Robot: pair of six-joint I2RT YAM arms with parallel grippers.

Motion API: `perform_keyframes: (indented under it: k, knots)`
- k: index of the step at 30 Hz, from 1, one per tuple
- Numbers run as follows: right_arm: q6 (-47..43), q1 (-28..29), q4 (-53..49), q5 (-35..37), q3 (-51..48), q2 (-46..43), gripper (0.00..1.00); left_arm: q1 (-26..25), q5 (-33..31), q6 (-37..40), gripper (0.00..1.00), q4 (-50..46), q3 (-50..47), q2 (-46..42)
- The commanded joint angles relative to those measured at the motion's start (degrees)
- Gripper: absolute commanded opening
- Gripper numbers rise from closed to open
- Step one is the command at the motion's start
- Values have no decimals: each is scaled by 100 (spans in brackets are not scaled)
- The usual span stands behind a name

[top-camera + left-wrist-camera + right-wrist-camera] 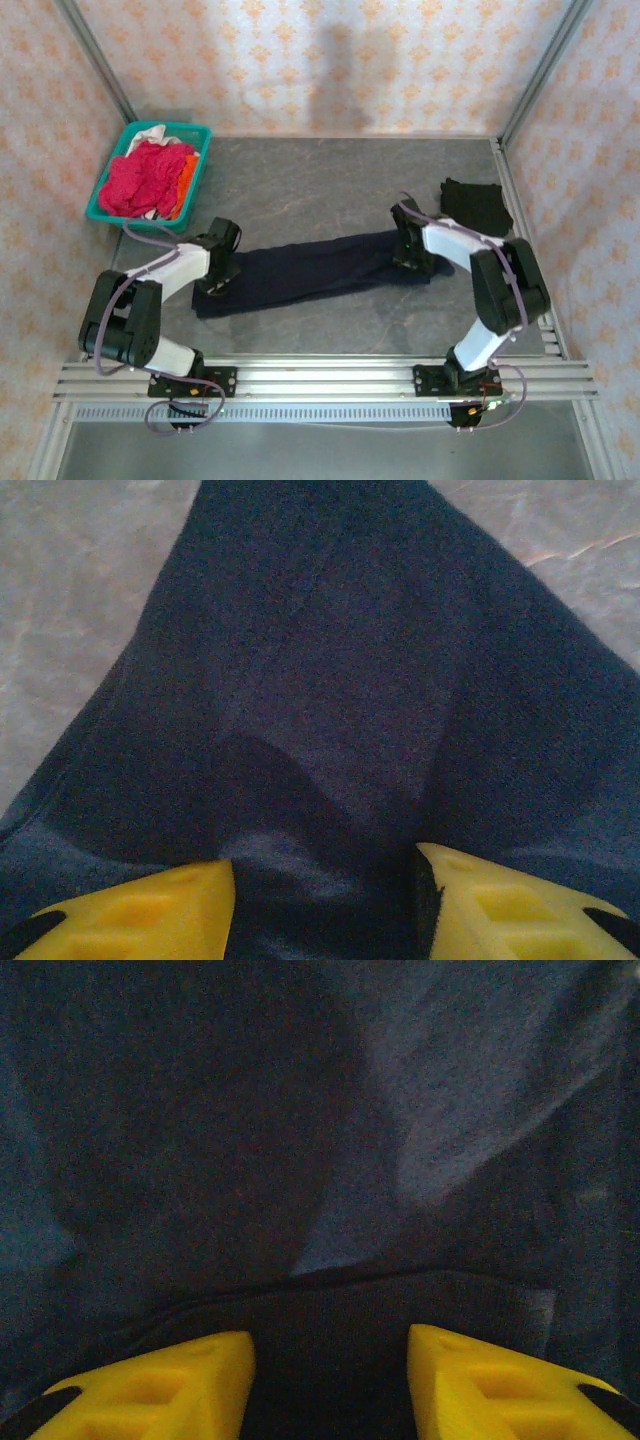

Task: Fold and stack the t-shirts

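Standing over the table (320,180), I see the navy shirt (310,268) lying across the middle, already narrowed into a long band that runs from about eight o'clock to three o'clock. The left gripper (214,280) sits on the eight o'clock end. In its wrist view creases fan out of the gap between the yellow fingers (150,910), but these stand part open, so I judge it is not grasping the navy shirt. The right gripper (410,260) is down on the three o'clock end, its fingers (500,1380) either side of a thick folded edge, but I cannot tell whether they pinch it or only straddle it. A folded black shirt (477,205) rests at two o'clock, well apart from the band. At ten o'clock the teal basket (170,128) holds a magenta shirt (145,180) heaped with others. The step in hand looks like the crosswise fold of the navy shirt. The next move calls for both ends to be held firmly, then one end lifted and carried over the other with the layers kept square. After that the bundle goes onto the black shirt.
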Motion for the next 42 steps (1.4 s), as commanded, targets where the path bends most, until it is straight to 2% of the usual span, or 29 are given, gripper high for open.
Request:
perform_keyframes:
  k: [1, 8, 12, 15, 16, 18, 22, 26, 28, 31, 35, 42]
  knots:
    - [-423, 46, 96, -186, 834, 929, 46, 54, -88, -279, 51, -455, -295, -302]
    - [-546, 83, -485, -589, 3722, 3066, 46, 153, -118, -244, 52, -835, -519, -942]
    - [-670, -32, -1208, -805, 6067, 4256, 46, -501, -784, -119, 55, -1451, -8, -1178]
    - [-790, -36, -1689, -959, 7341, 4704, 48, -602, -1020, 168, 56, -1594, 371, -1386]
    - [-799, -26, -1721, -992, 7471, 4648, 49, -599, -1146, 405, 57, -1552, 512, -1422]
    - [-809, 13, -1427, -1001, 7144, 4207, 53, -506, -1385, 1047, 58, -1385, 804, -1269]
    - [-753, 207, -452, -835, 5471, 2838, 62, 334, -803, 2094, 59, -958, 1350, -448]
    - [-646, 856, 34, -144, 4134, 1873, 61, 694, -642, 2378, 58, -905, 1765, 337]
    - [-370, 1244, 279, -237, 3738, 1705, 58, 791, -545, 2365, 57, -839, 1780, 590]
    - [-21, 1734, 607, -574, 3609, 1884, 54, 862, -545, 2339, 55, -772, 1649, 786]
    - [123, 2106, 433, -803, 4313, 2596, 50, 916, -430, 2304, 52, -626, 1388, 901]
    - [232, 1735, 32, -702, 5180, 3623, 44, 914, -19, 2145, 52, -471, 1001, 989]
